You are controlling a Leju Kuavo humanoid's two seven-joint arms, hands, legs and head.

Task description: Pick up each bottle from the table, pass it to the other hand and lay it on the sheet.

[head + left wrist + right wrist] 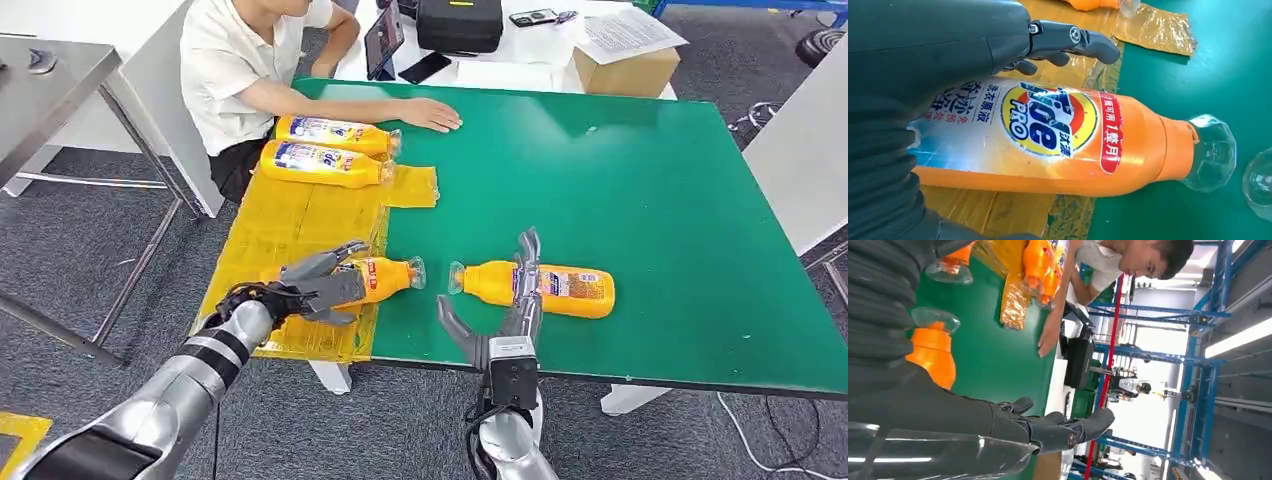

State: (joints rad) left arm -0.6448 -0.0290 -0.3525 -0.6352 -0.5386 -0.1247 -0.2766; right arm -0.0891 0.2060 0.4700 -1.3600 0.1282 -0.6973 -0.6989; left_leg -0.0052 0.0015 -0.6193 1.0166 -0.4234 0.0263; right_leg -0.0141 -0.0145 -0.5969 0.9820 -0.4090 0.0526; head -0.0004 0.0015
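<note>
- At the near edge of the yellow sheet (290, 225), the left hand (318, 285) hovers open over an orange bottle (375, 277), its fingers (1073, 42) above the label, not holding it.
- That bottle lies on its side, body on the sheet, clear cap (1209, 152) over the green table (620, 170).
- The right hand (510, 310) is spread, holding nothing, over the second bottle (540, 285).
- Two more bottles (325, 150) lie on the sheet by a person's hand (432, 115).
- The bottles look stiff, glossy and probably slippery and weighty; mid-body is the best hold.
</note>
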